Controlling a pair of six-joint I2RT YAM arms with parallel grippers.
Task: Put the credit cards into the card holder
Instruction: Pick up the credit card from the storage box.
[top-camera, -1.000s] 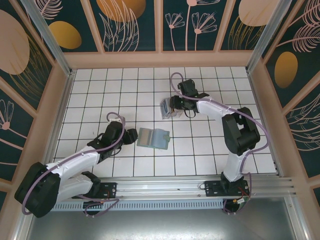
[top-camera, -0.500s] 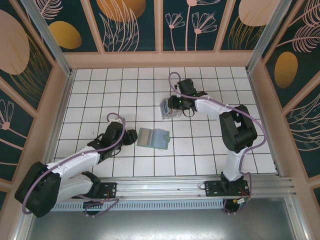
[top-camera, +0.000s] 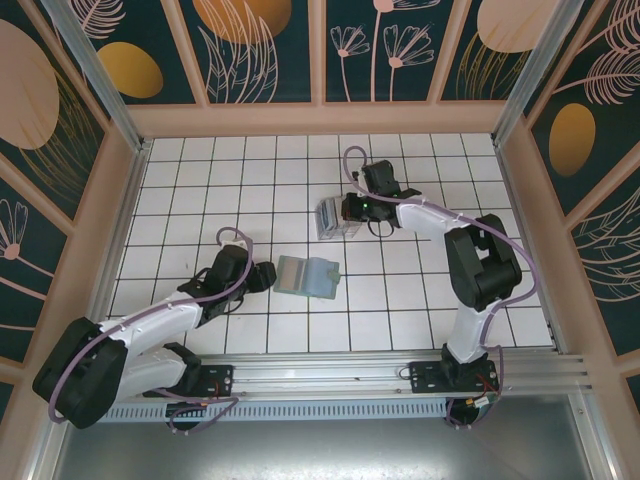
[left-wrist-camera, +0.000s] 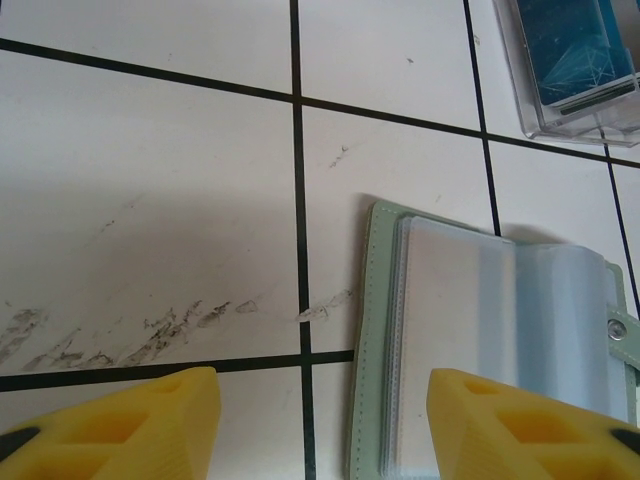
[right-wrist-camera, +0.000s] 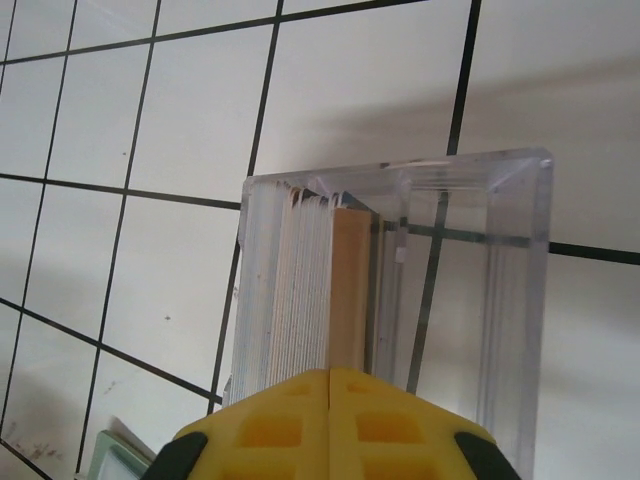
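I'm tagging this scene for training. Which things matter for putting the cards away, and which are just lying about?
For the job:
cards, standing in a stack
wallet, lying open

Just there:
clear box around the cards
tiled table
patterned walls

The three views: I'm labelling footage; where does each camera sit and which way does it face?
Top external: above, behind the robot, looking down on the table; left arm, right arm show.
Left wrist: on left arm, facing down at the card holder; left gripper open.
Right wrist: on right arm, facing the clear box of credit cards; right gripper shut.
Top external and left wrist share: card holder, clear box.
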